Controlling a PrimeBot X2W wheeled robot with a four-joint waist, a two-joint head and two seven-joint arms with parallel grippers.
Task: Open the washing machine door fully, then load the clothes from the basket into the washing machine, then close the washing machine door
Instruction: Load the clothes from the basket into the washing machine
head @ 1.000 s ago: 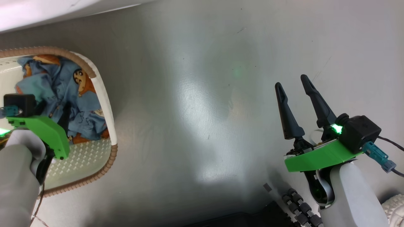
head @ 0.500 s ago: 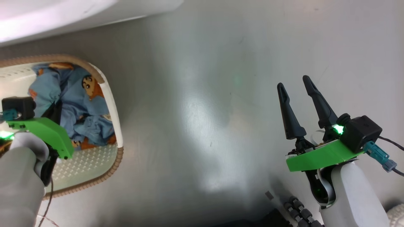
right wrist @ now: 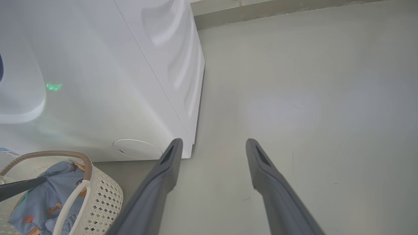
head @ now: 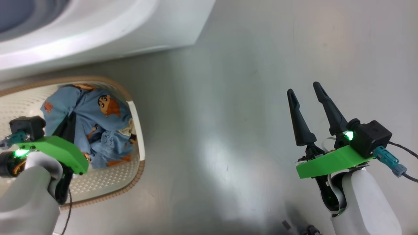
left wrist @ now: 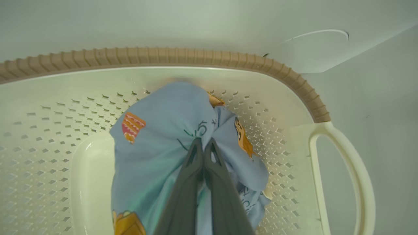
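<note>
The clothes [left wrist: 163,137], light blue fabric with orange figures, lie bunched in the cream basket [left wrist: 49,130] with its brown rim. My left gripper [left wrist: 204,142] is shut on a fold of this fabric, its two dark fingers pressed together. In the head view the left gripper [head: 67,128] reaches down into the clothes [head: 98,124] inside the basket [head: 137,130] at the lower left. My right gripper [head: 305,88] hangs open over bare floor at the right, holding nothing. The white washing machine [head: 114,29] stands just beyond the basket. I cannot make out the washing machine door.
Grey floor [head: 222,114] spreads between the basket and my right arm. A round flap [right wrist: 137,149] sits low on the washing machine [right wrist: 98,81], close to the basket [right wrist: 107,195]. The right gripper [right wrist: 214,143] points past the machine's front corner.
My left gripper has shut on the clothes, and the fabric has bunched up around its fingers. The head camera has shifted, so more of the washing machine shows. The right gripper has stayed open.
</note>
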